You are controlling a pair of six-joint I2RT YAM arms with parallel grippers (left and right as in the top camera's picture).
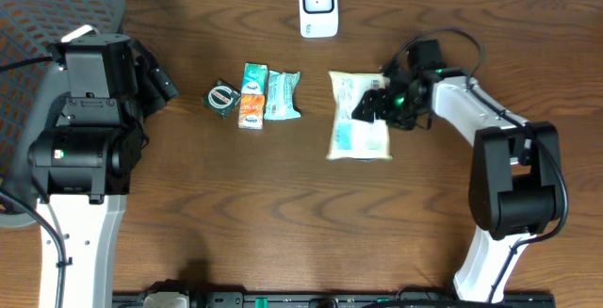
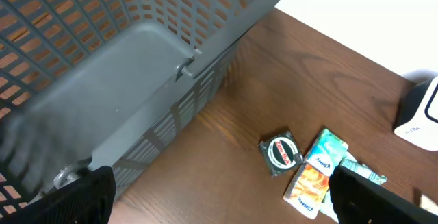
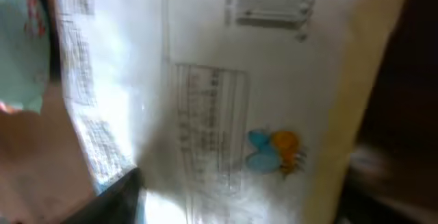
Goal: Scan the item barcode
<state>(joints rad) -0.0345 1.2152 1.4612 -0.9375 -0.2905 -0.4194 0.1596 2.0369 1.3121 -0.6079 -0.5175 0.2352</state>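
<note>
— Where is the white pouch [image 1: 358, 118]?
— Flat on the worktop [image 1: 283, 204], near the scanner [image 1: 318, 7], just in front of it.
— The right end effector [image 1: 377, 101]?
— Over the pouch's right edge; I cannot tell whether it grips.
— And the left end effector [image 2: 219, 203]?
— Jaws spread wide, empty, far left of the scanner by a grey basket [image 2: 137, 80].

A grey mesh basket [image 1: 28, 16] [image 2: 137, 59] sits at the left end of the wooden counter [image 1: 283, 204] [image 2: 274, 80]. Well to its right, three small packs lie in a row: a dark square pack [image 1: 221, 97] [image 2: 280, 153] with a round label, then an orange-and-teal pack [image 1: 252, 96] [image 2: 315, 172], then a teal pack [image 1: 282, 95] [image 2: 363, 172] right against it.
</note>
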